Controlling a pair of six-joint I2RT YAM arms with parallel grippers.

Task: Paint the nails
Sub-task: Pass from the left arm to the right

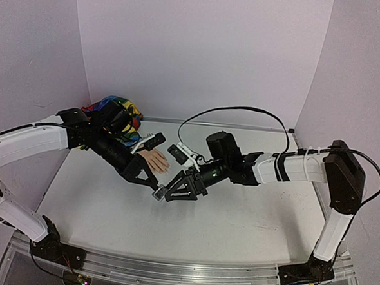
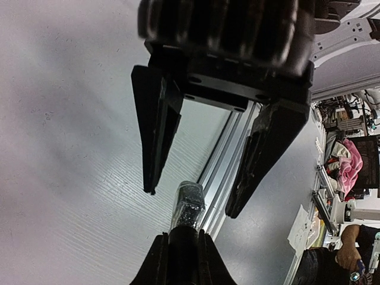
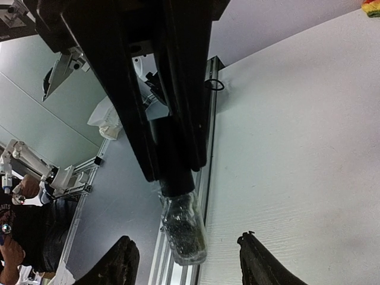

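Top view: bright, even, diffuse light, with soft shadows under my arms on the table [image 1: 236, 229]. The rail [image 1: 169, 270] bows from wide-angle distortion. Left wrist: my right gripper [image 2: 190, 203] is near-silhouette, its body blurred. Right wrist: glass bottle [image 3: 184, 228] sharp, background hazy.

White-shelled arms [image 1: 22, 142] with black joints (a black cable [image 1: 237, 108] loops free).

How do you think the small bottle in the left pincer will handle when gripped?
The small bottle looks like clear glass: probably rigid, smooth, perhaps slippery. Tiny, so likely light. Round, so it might roll if released.
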